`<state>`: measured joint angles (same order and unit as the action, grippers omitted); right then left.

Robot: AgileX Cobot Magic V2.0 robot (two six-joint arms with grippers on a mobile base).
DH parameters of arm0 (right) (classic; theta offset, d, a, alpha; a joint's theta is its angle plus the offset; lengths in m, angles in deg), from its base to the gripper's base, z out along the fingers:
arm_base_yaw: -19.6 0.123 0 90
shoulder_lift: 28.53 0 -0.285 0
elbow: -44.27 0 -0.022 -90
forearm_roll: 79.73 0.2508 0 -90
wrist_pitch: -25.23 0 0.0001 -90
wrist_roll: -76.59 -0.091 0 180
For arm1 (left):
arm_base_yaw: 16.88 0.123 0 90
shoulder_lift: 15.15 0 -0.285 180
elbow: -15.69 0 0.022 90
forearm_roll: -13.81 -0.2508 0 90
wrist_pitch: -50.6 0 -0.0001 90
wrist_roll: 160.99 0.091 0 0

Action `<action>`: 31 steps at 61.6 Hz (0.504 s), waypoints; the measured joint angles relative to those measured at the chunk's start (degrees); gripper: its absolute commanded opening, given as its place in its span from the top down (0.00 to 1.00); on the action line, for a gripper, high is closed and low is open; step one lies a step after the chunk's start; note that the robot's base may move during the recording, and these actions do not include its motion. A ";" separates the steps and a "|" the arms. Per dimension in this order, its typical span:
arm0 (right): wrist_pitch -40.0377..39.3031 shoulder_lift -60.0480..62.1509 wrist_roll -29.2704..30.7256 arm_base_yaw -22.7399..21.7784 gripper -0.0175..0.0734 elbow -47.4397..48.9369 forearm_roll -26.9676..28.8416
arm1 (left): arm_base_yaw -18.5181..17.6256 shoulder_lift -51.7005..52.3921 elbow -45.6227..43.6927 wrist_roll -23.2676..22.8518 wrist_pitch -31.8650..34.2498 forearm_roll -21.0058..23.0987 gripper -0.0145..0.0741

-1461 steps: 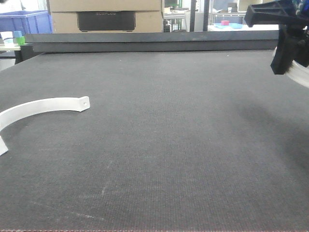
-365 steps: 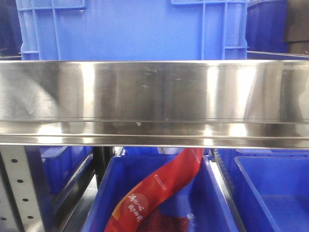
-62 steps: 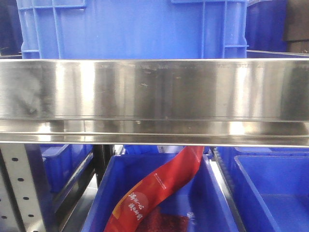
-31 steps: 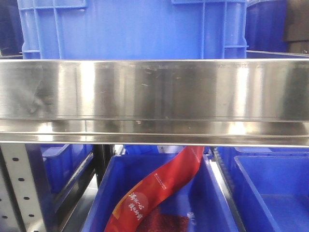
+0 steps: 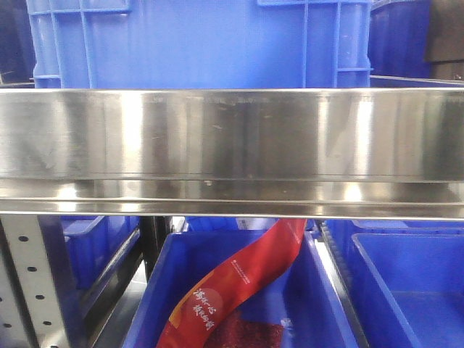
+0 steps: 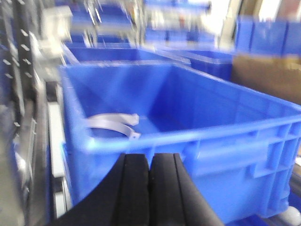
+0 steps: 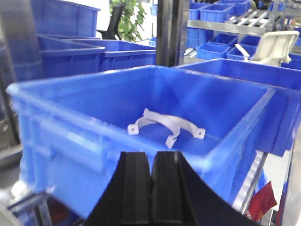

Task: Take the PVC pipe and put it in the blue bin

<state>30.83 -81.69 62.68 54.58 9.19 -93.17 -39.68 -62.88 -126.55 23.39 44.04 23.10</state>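
A blue bin (image 7: pixel 84 122) holds white curved PVC clamp pieces (image 7: pixel 165 125) on its floor. The same bin (image 6: pixel 225 141) shows in the left wrist view with white curved pieces (image 6: pixel 115 123) inside near its near-left corner. My right gripper (image 7: pixel 151 162) is shut and empty, just outside the bin's near wall. My left gripper (image 6: pixel 150 162) is shut and empty, just outside the bin's near rim. The left wrist view is blurred. Neither gripper shows in the front view.
The front view faces a steel shelf rail (image 5: pixel 232 145) with a blue bin (image 5: pixel 203 43) above it. Below, a blue bin (image 5: pixel 156 290) holds a red packet (image 5: pixel 239 283). More blue bins (image 7: pixel 113 52) and racks (image 7: pixel 221 23) stand around.
Nothing has visibly moved in the front view over the last second. Much earlier the view showed a dark table with a white curved piece on it.
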 measured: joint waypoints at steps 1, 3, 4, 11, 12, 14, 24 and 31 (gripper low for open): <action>-0.04 0.27 0.00 0.00 0.99 -0.48 0.00 | 0.00 0.85 1.06 0.00 0.76 0.04 0.96; -0.28 0.77 0.00 0.00 0.99 -1.45 0.00 | 0.00 2.80 3.42 0.00 2.55 0.13 0.96; -0.28 1.03 0.00 0.00 0.99 -1.86 0.00 | 0.00 3.55 4.26 0.00 3.19 0.13 0.96; -1.04 1.72 0.00 0.00 0.99 -2.66 -0.11 | 0.00 9.21 8.49 0.00 6.57 0.28 0.96; -1.34 1.72 0.00 0.00 0.99 -2.66 -0.11 | 0.00 9.72 8.66 0.00 6.57 0.28 0.96; -2.06 1.72 0.00 0.00 0.99 -2.66 -0.11 | 0.00 10.79 8.89 0.00 6.57 0.41 0.96; -4.06 1.72 0.25 0.00 0.99 -2.66 -0.11 | 0.00 12.66 8.99 0.00 6.57 0.41 0.96; -4.32 1.72 0.25 0.00 0.99 -2.66 -0.11 | 0.00 12.69 8.99 0.00 6.57 0.41 0.96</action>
<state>26.51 -79.97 62.93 54.58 6.53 -93.28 -39.68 -50.19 -117.56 23.39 50.60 23.51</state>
